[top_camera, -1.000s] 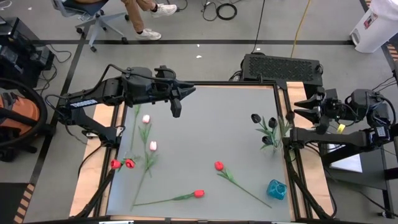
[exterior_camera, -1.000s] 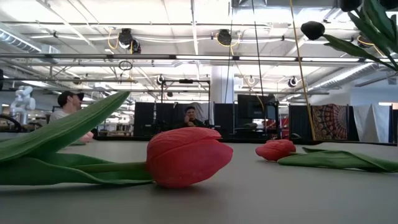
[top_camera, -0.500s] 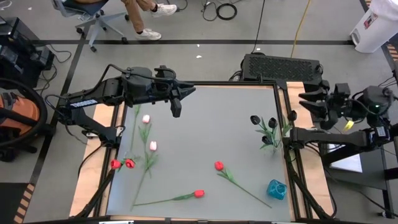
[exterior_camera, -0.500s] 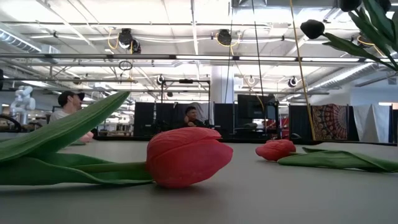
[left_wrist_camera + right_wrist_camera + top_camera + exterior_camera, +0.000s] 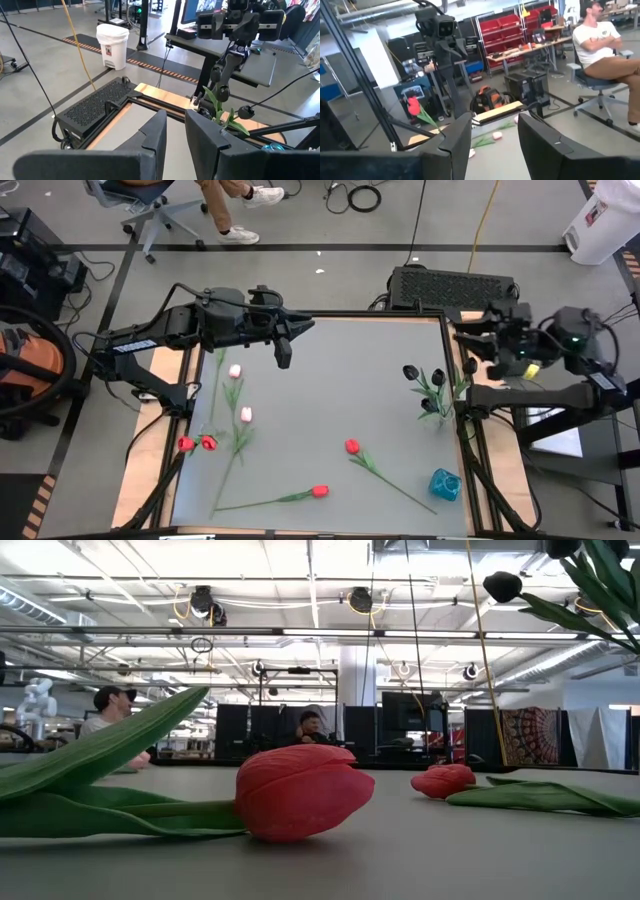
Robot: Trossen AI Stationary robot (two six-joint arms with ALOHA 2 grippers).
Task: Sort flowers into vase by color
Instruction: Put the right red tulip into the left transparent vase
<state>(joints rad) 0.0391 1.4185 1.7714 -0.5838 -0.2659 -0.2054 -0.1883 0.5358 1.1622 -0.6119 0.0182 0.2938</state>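
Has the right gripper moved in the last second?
Yes. In the high view the right gripper has swung from outside the table's right edge toward it, near the black tulips.

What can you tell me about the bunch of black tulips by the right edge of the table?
The black tulips stand upright as a cluster near the table's right edge, several dark, near-black heads on thin green stems with long leaves, artificial by their look. From above, their container cannot be made out. In the left wrist view one dark head droops sideways on its stem. Neither end effector touches them; the right arm's hangs just beyond that edge.
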